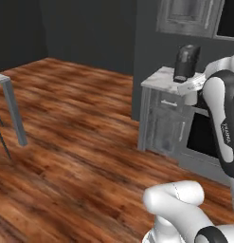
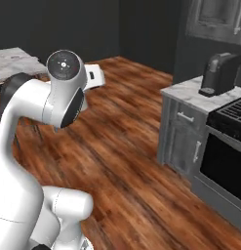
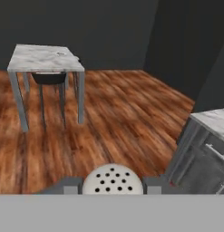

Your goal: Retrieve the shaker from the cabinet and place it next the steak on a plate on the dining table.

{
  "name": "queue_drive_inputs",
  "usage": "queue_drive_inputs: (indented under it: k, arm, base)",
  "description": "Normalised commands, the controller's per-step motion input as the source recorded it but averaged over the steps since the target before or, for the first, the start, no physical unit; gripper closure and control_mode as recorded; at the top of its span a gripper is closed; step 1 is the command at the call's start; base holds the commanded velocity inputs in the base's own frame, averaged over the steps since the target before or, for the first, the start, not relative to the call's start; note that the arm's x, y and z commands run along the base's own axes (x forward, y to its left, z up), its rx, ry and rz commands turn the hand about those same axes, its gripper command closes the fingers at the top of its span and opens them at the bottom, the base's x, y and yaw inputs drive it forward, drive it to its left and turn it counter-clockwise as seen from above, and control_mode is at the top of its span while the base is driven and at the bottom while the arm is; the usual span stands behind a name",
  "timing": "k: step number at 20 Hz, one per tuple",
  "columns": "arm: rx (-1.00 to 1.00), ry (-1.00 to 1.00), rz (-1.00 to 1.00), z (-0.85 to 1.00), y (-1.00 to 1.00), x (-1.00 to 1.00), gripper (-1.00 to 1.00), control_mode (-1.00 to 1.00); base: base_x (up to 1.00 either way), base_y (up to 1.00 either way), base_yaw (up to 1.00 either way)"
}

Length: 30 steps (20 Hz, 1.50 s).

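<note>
In the hand view the shaker [image 3: 112,180] shows its round cream top with dark holes, held between the two dark fingertips [image 3: 70,185] of my gripper [image 3: 112,186], which is shut on it. Far ahead across the wood floor stands the dining table [image 3: 38,59], with a white marble top and thin grey legs. A small pale mark on its top is too small to identify, so I cannot make out the plate or the steak. The table's corner and leg [image 1: 15,111] show at the left of the left base view, and its top [image 2: 14,63] in the right base view. The cabinet is in view.
A dark chair [image 3: 49,78] is tucked under the table. A marble counter with grey drawers [image 1: 163,118] carries a dark coffee machine [image 1: 186,63] to the right, beside an oven [image 2: 224,161]. Open wood floor [image 3: 113,118] lies between me and the table.
</note>
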Motion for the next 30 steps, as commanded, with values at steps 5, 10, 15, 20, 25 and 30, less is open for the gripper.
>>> queue_drive_inputs:
  k: [5, 10, 15, 20, 25, 30]
  arm:
    - [0.0, 0.0, 0.0, 0.0, 0.0, 0.0, 1.0, 1.0]
    - [0.0, 0.0, 0.0, 0.0, 0.0, 0.0, 1.0, 1.0]
    - [0.0, 0.0, 0.0, 0.0, 0.0, 0.0, 1.0, 1.0]
    - [0.0, 0.0, 0.0, 0.0, 0.0, 0.0, 1.0, 1.0]
    - [0.0, 0.0, 0.0, 0.0, 0.0, 0.0, 1.0, 1.0]
    - [0.0, 0.0, 0.0, 0.0, 0.0, 0.0, 1.0, 1.0]
  base:
    - [0.01, 0.26, 0.49]
    - [0.37, 0.1, 0.38]
    - [0.65, 0.0, 0.23]
    - [0.94, 0.0, 0.11]
    - [1.0, 0.0, 0.13]
    - [1.0, 0.0, 0.11]
